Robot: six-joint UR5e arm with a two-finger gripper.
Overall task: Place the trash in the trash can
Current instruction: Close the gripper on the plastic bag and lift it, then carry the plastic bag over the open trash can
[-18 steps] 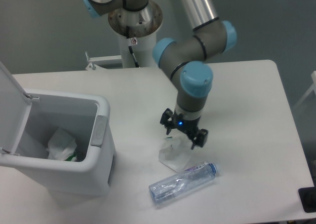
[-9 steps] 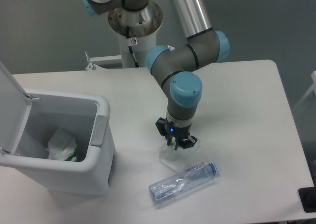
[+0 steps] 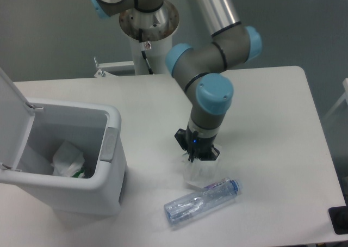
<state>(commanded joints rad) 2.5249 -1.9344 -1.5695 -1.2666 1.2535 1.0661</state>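
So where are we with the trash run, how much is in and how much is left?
One crumpled white piece already lies inside the open trash can. In hand: the gripper is raised above the table, drawing up the translucent wrapper, jaws apparently closed on its top, though it is not lifted clear. Left: carry that wrapper over, then the crushed bottle, which lies untouched near the front edge.

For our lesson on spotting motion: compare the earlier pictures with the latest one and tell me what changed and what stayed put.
The gripper, open above the wrapper a second ago, came down and closed onto it. The wrapper, earlier spread flat on the table, now looks bunched and drawn up under the fingers. The bottle, the open trash can and the trash inside it have not moved.
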